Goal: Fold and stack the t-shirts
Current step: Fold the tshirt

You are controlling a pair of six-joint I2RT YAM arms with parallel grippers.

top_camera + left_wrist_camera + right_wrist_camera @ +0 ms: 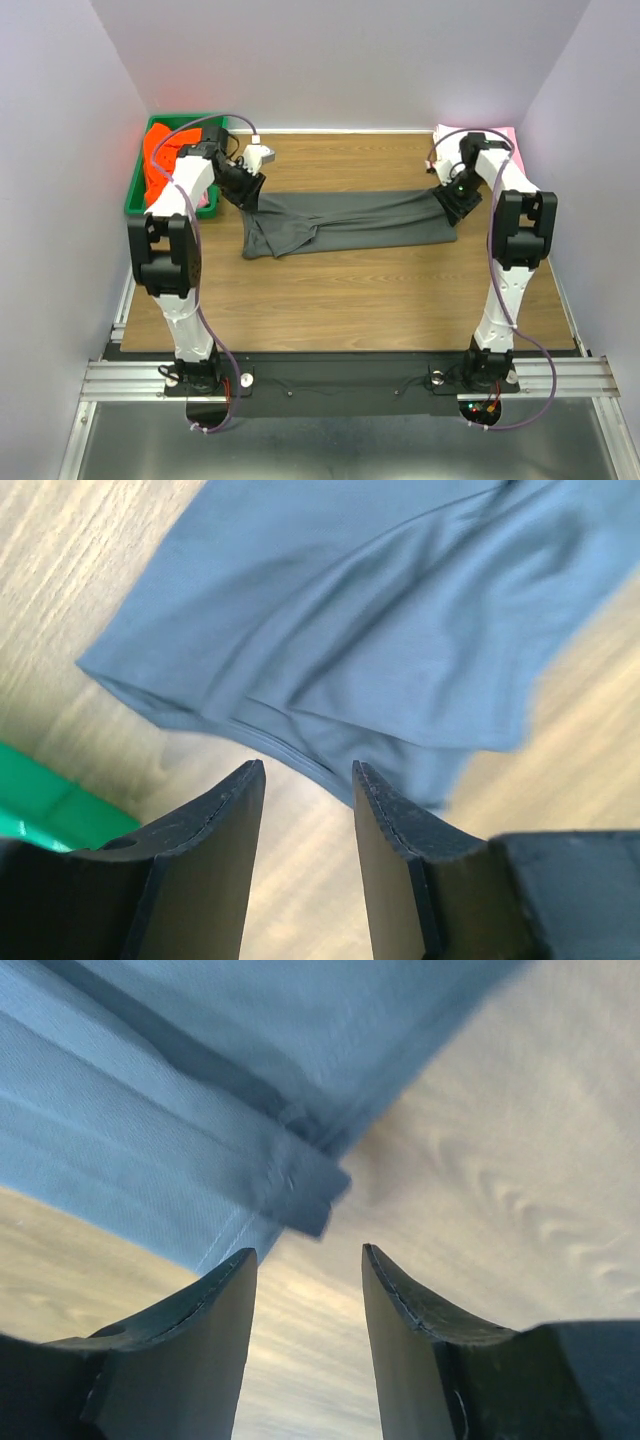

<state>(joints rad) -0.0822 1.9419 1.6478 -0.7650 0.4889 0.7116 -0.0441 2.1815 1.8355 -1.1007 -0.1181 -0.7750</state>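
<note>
I see the dark grey t-shirt (pixel 345 222) lying flat on the table (pixel 350 300) in 1 long strip. Its long side runs from my left arm across to my right arm. My left gripper (pixel 305 770) is at the shirt's left end and my right gripper (pixel 308 1252) is at its right end, so each arm is nearest its own end. Both have their 2 fingers part way apart, with nothing between them. The shirt lies just past the tips of each.

The top view shows me the whole strip and both ends at once. The wrist views show what it hides: bare wood between the fingers and the hem just ahead.

Past the shirt's left end is a green bin (pixel 135 197) with an orange-red t-shirt (pixel 160 160). Past its right end is a pink t-shirt (pixel 502 133). I think the next fold needs both ends picked up together.
</note>
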